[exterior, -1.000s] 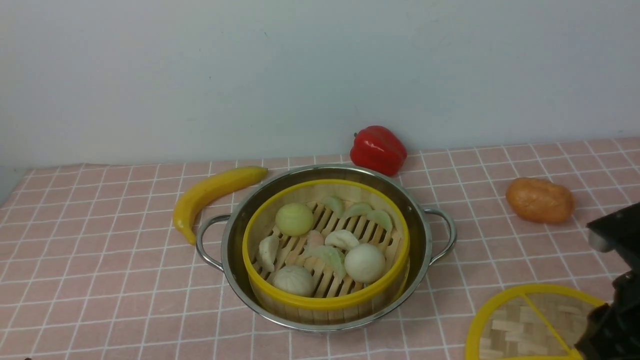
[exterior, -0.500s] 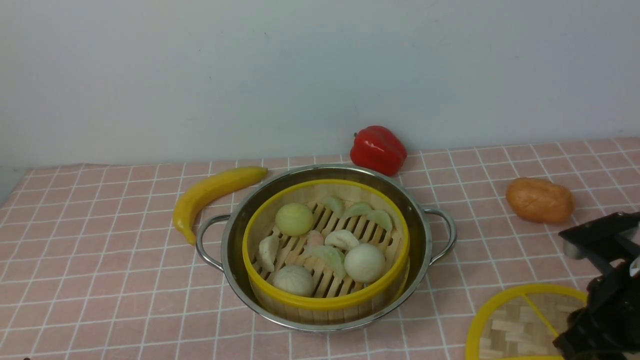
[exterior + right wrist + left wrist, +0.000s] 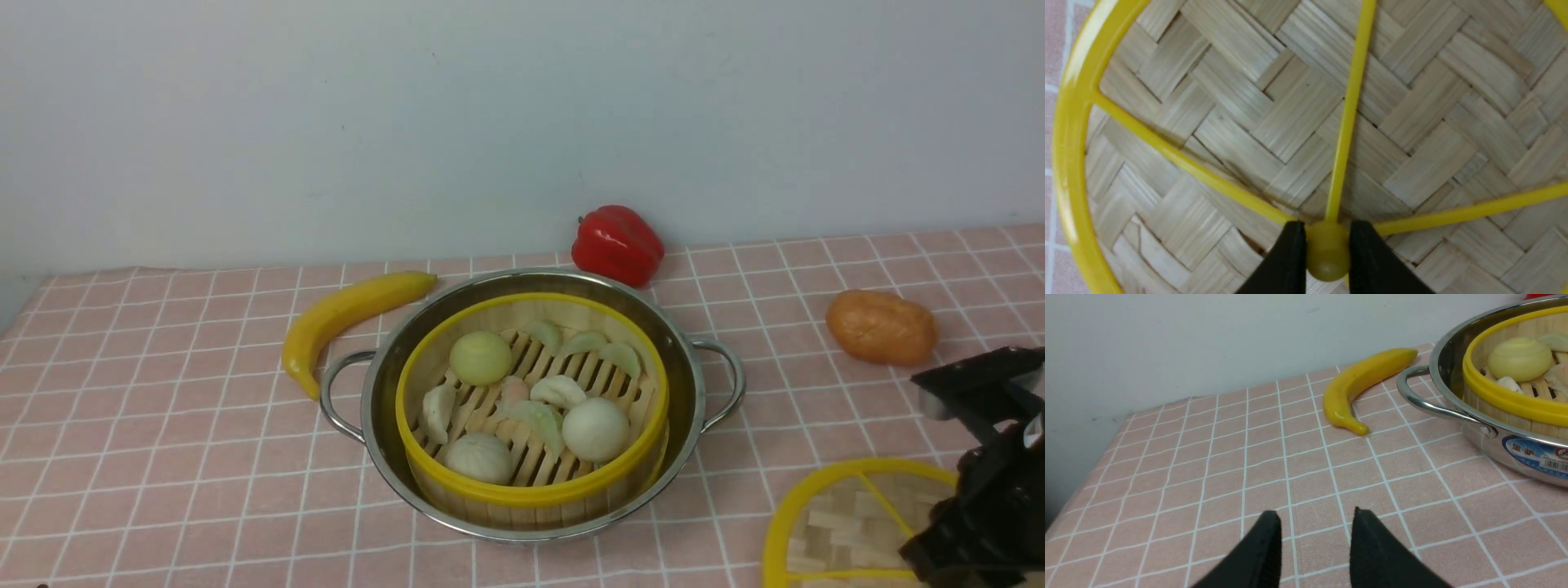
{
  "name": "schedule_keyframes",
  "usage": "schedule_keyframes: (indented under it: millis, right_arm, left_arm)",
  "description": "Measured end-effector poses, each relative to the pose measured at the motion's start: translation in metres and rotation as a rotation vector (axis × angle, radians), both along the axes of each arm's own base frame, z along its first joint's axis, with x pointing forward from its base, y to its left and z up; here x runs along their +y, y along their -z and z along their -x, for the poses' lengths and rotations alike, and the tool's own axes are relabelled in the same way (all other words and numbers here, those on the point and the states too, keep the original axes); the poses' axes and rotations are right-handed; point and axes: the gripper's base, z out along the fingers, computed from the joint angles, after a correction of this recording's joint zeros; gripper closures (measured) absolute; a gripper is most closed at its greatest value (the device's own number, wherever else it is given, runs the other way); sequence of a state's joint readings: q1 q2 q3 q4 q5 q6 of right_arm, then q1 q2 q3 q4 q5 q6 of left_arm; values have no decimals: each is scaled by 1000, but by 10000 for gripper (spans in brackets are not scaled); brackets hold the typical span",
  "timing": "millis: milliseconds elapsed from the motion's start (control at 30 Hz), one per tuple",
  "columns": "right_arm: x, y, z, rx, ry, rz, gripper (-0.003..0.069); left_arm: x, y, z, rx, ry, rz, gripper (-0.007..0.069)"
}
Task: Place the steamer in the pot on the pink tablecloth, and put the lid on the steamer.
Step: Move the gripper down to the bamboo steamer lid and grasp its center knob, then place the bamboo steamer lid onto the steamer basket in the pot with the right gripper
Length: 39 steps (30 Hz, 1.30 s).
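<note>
The steamer [image 3: 531,494], with buns and dumplings on its slats, sits inside the steel pot [image 3: 384,367] on the pink tablecloth [image 3: 163,457]. Both also show in the left wrist view: the pot [image 3: 1515,449] and the steamer [image 3: 1506,400]. The lid [image 3: 841,523] is at the front right, right of the pot, partly hidden by my right arm. My right gripper [image 3: 1327,228] is shut on the lid's yellow centre knob [image 3: 1327,253]. My left gripper [image 3: 1314,516] is open and empty over bare cloth, left of the pot.
A yellow banana [image 3: 343,314] lies just left of the pot's left handle. A red pepper [image 3: 616,243] sits behind the pot by the wall. An orange-brown lump [image 3: 882,327] lies at the right, behind the lid.
My right arm has come left and down over the lid. The lid now looks slightly shifted. The pot and steamer have not moved.
</note>
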<state>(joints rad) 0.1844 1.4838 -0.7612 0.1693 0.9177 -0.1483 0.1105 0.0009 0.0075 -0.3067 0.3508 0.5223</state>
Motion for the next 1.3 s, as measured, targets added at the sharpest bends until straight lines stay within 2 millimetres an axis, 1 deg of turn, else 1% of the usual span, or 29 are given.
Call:
schedule_keyframes:
  millis: [33,100,167,200,233,267,333,400,433,467,533,600,700,767,800,833,867,900,933,967,1033,1100,1133,1300]
  right_arm:
    - [0,-3,1,-8,2,-1,512]
    - [-2,-23,7,-78,9,-14,512]
    - [2,-54,11,-200,-45,-32,512]
    - [4,-63,12,-236,-75,-42,512]
    - [12,-81,12,-310,-136,-64,512]
    - [18,-91,12,-344,-177,-79,512]
    - [35,-120,10,-447,-296,-128,512]
    - [55,-138,8,-505,-404,-159,512]
    - [59,-145,7,-525,-431,-166,512]
    - [76,-155,3,-543,-503,-180,512]
    - [94,-164,-7,-534,-566,-182,512]
    - [112,-165,-19,-486,-631,-155,512]
    - [137,-159,-44,-425,-694,-102,512]
    - [154,-156,-61,-411,-731,-81,512]
    - [159,-155,-65,-405,-746,-78,512]
    - [168,-154,-72,-403,-769,-73,512]
    - [172,-150,-75,-397,-774,-72,512]
    - [185,-147,-87,-407,-802,-61,512]
    - [193,-147,-95,-427,-817,-55,512]
    - [196,-146,-98,-430,-824,-52,512]
    - [212,-135,-115,-443,-857,-34,512]
    - [217,-131,-120,-446,-867,-29,512]
    - [224,-121,-127,-438,-871,-27,512]
    - [228,-108,-133,-399,-818,-24,512]
  left_arm:
    - [0,0,0,0,0,0,387]
    - [0,0,0,0,0,0,382]
    - [0,0,0,0,0,0,382]
    - [0,0,0,0,0,0,382]
    - [0,0,0,0,0,0,382]
    - [0,0,0,0,0,0,382]
    - [0,0,0,0,0,0,382]
    - [0,0,0,0,0,0,382]
    - [0,0,0,0,0,0,382]
    - [0,0,0,0,0,0,382]
    - [0,0,0,0,0,0,382]
    - [0,0,0,0,0,0,382]
    - [0,0,0,0,0,0,382]
    - [0,0,0,0,0,0,382]
    - [0,0,0,0,0,0,382]
    - [0,0,0,0,0,0,382]
    - [0,0,0,0,0,0,382]
    - [0,0,0,0,0,0,382]
    - [0,0,0,0,0,0,382]
    - [0,0,0,0,0,0,382]
    - [0,0,0,0,0,0,382]
    - [0,0,0,0,0,0,382]
    - [0,0,0,0,0,0,382]
    - [0,0,0,-1,0,0,382]
